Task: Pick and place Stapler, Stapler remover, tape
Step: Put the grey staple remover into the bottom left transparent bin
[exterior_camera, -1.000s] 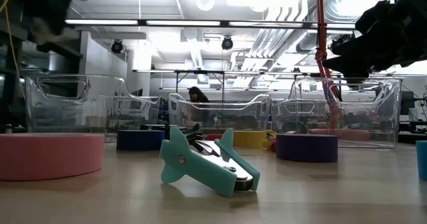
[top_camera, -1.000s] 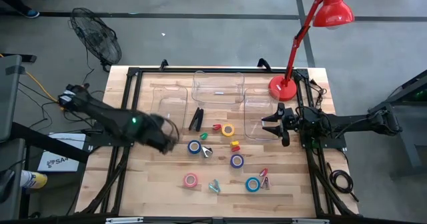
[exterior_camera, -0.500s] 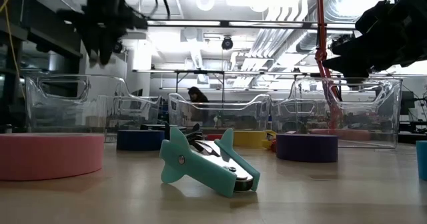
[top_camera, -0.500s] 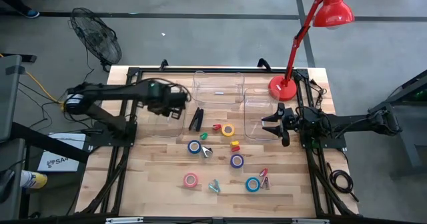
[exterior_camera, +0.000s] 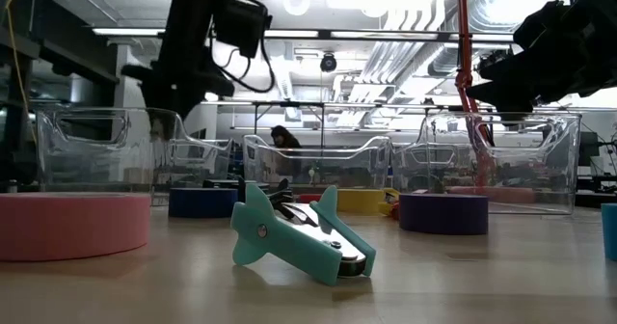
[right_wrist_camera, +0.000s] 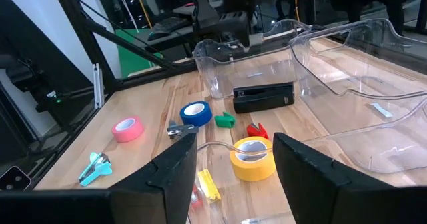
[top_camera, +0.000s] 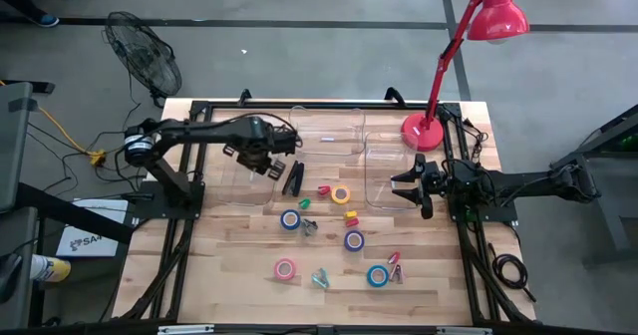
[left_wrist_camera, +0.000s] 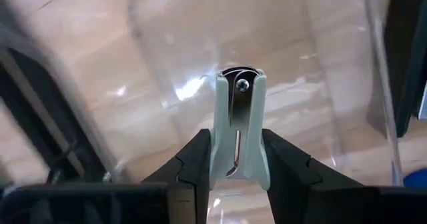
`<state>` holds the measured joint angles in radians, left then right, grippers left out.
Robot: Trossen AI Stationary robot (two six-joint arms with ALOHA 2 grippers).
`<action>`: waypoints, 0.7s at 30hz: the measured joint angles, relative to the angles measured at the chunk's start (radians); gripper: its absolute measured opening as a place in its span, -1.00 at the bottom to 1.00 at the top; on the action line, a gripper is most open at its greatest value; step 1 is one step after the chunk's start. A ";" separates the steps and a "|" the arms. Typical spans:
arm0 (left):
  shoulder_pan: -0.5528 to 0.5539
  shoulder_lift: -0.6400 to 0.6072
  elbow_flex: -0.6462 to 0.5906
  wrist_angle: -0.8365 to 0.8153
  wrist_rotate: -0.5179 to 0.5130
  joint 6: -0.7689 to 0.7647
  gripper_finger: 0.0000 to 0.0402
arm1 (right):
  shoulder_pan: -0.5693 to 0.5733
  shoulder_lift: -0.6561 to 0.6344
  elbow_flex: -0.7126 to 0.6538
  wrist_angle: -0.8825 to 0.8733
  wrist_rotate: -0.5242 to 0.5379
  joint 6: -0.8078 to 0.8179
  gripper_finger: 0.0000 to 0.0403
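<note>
The left arm reaches in from the table's left edge, bent sharply at the elbow, its left gripper (top_camera: 271, 161) hanging above the clear left bin (top_camera: 239, 166). In the left wrist view its fingers (left_wrist_camera: 197, 164) are clamped on a pale green staple remover (left_wrist_camera: 238, 127), held nose-forward over the bin's transparent floor. Just beside this gripper — toward the table's middle — lies the black stapler (top_camera: 292, 178), flat on the wood outside the bin.

Past the stapler, farther from the left gripper, the tape rolls are scattered: yellow tape (top_camera: 341, 194), blue tape (top_camera: 290, 219), purple tape (top_camera: 354, 240), pink tape (top_camera: 285, 269) and teal-blue tape (top_camera: 377, 275), the last two nearest the front edge.

The right arm waits at the table's right side, bent back along the frame, its right gripper (top_camera: 411, 188) beside the right-hand bin (top_camera: 384, 170) — fingers (right_wrist_camera: 175, 171) about half open, holding nothing.
</note>
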<state>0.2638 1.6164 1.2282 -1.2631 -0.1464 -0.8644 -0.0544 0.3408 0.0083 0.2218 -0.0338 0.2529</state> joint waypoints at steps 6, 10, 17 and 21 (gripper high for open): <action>-0.002 -0.004 -0.110 0.104 0.036 0.167 -0.51 | 0.000 0.000 0.000 0.000 0.000 0.000 -0.06; -0.002 -0.004 -0.151 0.171 0.033 0.238 -0.42 | 0.000 0.000 0.000 0.000 0.000 0.000 -0.06; -0.002 -0.005 -0.161 0.171 0.037 0.339 -0.27 | 0.000 0.000 0.000 0.000 0.000 0.000 -0.06; -0.002 -0.014 -0.161 0.163 0.008 0.325 -0.26 | 0.000 0.000 0.000 0.000 0.000 0.000 -0.06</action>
<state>0.2615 1.6022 1.0676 -1.0996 -0.1387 -0.5397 -0.0547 0.3408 0.0085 0.2218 -0.0338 0.2527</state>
